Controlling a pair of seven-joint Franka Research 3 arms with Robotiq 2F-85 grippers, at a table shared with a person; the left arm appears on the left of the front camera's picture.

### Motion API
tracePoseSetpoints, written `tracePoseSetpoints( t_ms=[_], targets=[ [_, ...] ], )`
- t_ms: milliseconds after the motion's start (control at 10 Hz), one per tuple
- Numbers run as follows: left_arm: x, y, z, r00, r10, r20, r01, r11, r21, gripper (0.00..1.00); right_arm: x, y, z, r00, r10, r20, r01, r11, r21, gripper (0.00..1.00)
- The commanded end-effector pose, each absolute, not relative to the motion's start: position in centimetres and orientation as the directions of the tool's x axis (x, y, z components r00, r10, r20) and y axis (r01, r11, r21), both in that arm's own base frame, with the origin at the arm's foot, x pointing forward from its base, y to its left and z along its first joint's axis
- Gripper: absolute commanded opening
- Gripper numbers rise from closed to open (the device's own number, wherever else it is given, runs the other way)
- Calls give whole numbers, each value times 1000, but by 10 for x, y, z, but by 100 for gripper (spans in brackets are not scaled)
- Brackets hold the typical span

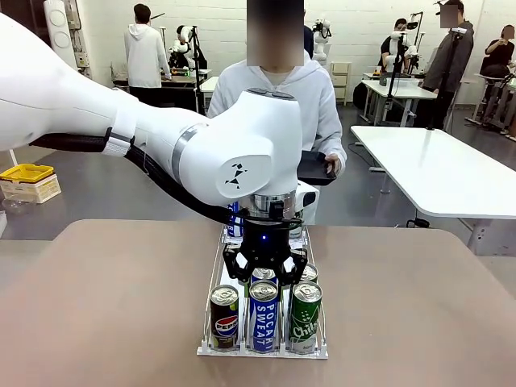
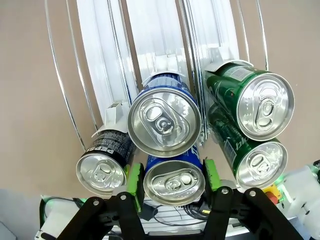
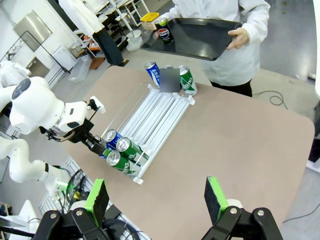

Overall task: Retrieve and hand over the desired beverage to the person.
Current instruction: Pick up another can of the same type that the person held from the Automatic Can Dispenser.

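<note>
Left gripper [image 2: 172,176] is down over the low, robot-side end of the clear acrylic sloped can rack [image 3: 155,112]. Its green pads [image 2: 134,179] are closed against both sides of a blue aluminium drink can [image 2: 174,184] in the rack's middle lane. A second blue can [image 2: 164,120] touches it, next up the same lane. A black Pepsi can [image 1: 224,318] stands in the lane on one side. A green Chilsung can [image 1: 305,316] stands in the lane on the other side, another green can [image 1: 309,274] behind it. The lanes are bare from there to the rack's far end, where a far blue can [image 3: 153,72] and a far green can [image 3: 186,80] stand. The person in white zip hooded jacket [image 1: 278,97] is just beyond the rack's far end, holding a flat black tray [image 3: 200,35] with one dark Pepsi can [image 3: 164,31] on it. Right gripper [image 3: 157,200] is high above, off the rack's side, fingers spread wide, nothing between them
</note>
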State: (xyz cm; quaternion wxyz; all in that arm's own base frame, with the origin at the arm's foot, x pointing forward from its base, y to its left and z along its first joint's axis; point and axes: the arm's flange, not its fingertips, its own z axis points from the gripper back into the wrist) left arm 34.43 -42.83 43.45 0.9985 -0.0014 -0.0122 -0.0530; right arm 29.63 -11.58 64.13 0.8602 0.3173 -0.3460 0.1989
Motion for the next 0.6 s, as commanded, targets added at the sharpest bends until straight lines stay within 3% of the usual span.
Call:
tracePoseSetpoints(
  t_ms=[0, 100, 500],
  targets=[
    [342, -428, 445, 992, -123, 30, 123, 992, 4, 1, 299, -115, 641, 663, 112, 740, -586, 693, 420, 100],
    [335, -429, 468, 991, -136, -3, 136, 990, 45, 1, 299, -115, 641, 663, 112, 740, -586, 693, 420, 100],
    [303, -432, 592, 978, -204, 45, 200, 976, 82, 1, 299, -115, 641, 663, 112, 740, -586, 693, 420, 100]
  ],
)
